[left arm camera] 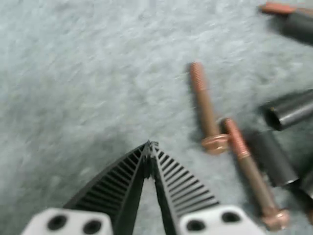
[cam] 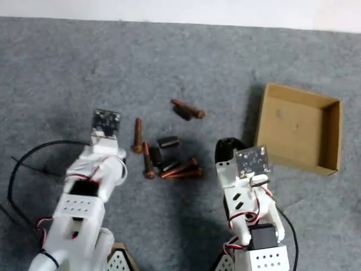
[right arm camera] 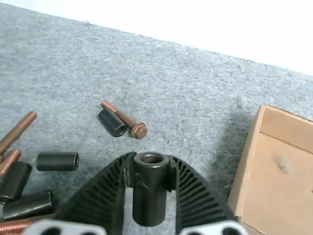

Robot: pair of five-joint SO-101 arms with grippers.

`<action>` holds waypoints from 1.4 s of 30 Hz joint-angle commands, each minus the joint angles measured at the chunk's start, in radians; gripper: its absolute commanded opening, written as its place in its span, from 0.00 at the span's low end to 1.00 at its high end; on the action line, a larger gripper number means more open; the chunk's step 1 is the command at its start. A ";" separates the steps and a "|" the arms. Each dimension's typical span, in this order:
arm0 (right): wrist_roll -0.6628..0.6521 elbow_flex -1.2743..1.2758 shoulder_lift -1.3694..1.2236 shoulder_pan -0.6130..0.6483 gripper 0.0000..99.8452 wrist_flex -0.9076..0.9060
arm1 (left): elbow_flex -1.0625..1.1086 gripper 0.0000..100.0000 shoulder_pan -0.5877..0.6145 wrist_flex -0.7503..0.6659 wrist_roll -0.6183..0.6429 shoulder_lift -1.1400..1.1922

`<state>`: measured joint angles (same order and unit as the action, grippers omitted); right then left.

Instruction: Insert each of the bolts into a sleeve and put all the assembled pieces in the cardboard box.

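Right end effector grasping a black sleeve; left end effector clenched on nothing.

The held sleeve stands upright between the right fingers, with its open end at the tips. The cardboard box lies near that arm on the grey surface. The left tips meet over bare surface. A copper bolt lies near them to one side, and a second bolt lies just beside the first one's head, possibly touching it. Dark loose sleeves lie beyond the two. Apart from this pile, a lone bolt lies alongside a lone sleeve, seemingly touching it rather than inserted.
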<state>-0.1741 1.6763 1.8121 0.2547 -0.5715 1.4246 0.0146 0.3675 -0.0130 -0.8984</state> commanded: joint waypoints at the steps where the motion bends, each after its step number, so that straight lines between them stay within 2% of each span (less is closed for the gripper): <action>1: -0.009 0.127 0.021 -0.010 0.00 -0.001 | 0.054 0.01 -0.071 -0.169 0.005 -0.022; 7: -0.009 0.127 0.021 -0.010 0.00 0.001 | 0.202 0.01 -0.159 -0.450 0.005 -0.024; 10: -0.009 0.127 0.021 -0.008 0.00 0.001 | 0.211 0.01 -0.154 -0.512 0.011 -0.024; 13: -0.009 0.127 0.021 -0.007 0.00 0.001 | 0.153 0.01 -0.154 -0.408 0.012 -0.022; 16: -0.009 0.127 0.021 -0.007 0.00 0.001 | 0.016 0.01 -0.110 -0.175 0.026 -0.015; 18: -0.009 0.127 0.021 -0.007 0.00 0.001 | -0.071 0.01 -0.068 -0.023 0.114 -0.013; 20: -0.009 0.127 0.021 -0.007 0.00 0.001 | -0.114 0.01 -0.056 0.072 0.190 -0.013; 22: -0.009 0.127 0.021 -0.007 0.00 0.001 | -0.119 0.05 -0.068 0.092 0.201 -0.013; 25: -0.009 0.127 0.021 -0.007 0.00 0.001 | -0.114 0.17 -0.117 0.092 0.204 -0.008; 27: -0.009 0.127 0.021 -0.007 0.00 -0.001 | -0.104 0.22 -0.160 0.089 0.206 0.028; 30: -0.009 0.127 0.021 -0.007 0.00 -0.001 | -0.130 0.21 -0.203 0.089 0.206 0.124; 34: -0.009 0.127 0.021 -0.007 0.00 -0.001 | -0.228 0.16 -0.206 0.092 0.206 0.309; 38: -0.009 0.127 0.021 -0.007 0.00 -0.001 | -0.314 0.15 -0.206 0.094 0.209 0.493; 42: -0.009 0.127 0.021 -0.007 0.00 -0.001 | -0.377 0.16 -0.202 0.107 0.273 0.599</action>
<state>-0.1741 1.6763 1.8121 0.2547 -0.5715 1.1162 -0.1741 0.4534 0.2263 -0.3537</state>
